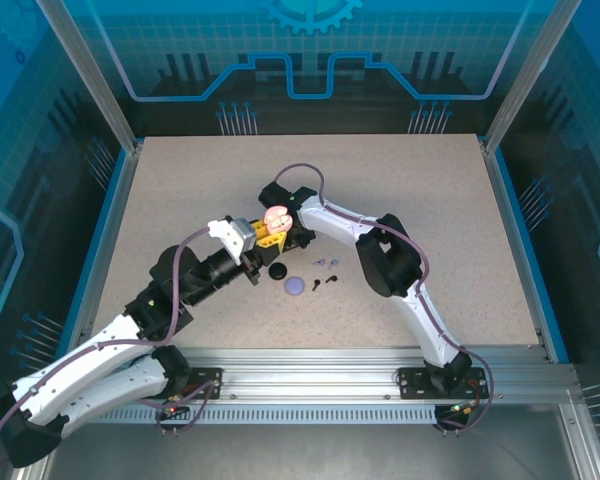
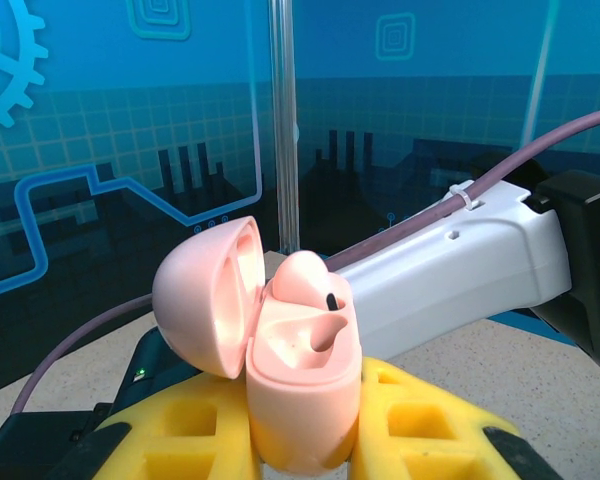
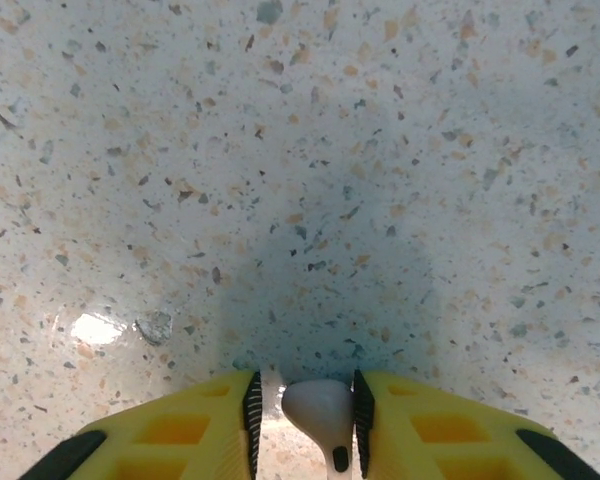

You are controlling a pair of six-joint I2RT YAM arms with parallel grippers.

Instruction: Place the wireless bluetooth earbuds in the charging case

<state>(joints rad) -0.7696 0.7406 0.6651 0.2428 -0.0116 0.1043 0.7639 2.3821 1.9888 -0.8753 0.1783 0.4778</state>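
Note:
My left gripper is shut on the pale pink charging case. It holds the case upright, with the lid swung open to the left. One pale pink earbud sits in the case's far socket, and the near socket is empty. My right gripper points down at the table just right of the case. A second pale pink earbud lies between its yellow fingers. The right pad touches this earbud and a thin gap shows at the left pad.
A round black case and a round lavender case lie on the speckled table in front of the grippers. Two black earbuds and two lavender earbuds lie loose beside them. The right arm's white link passes close behind the pink case.

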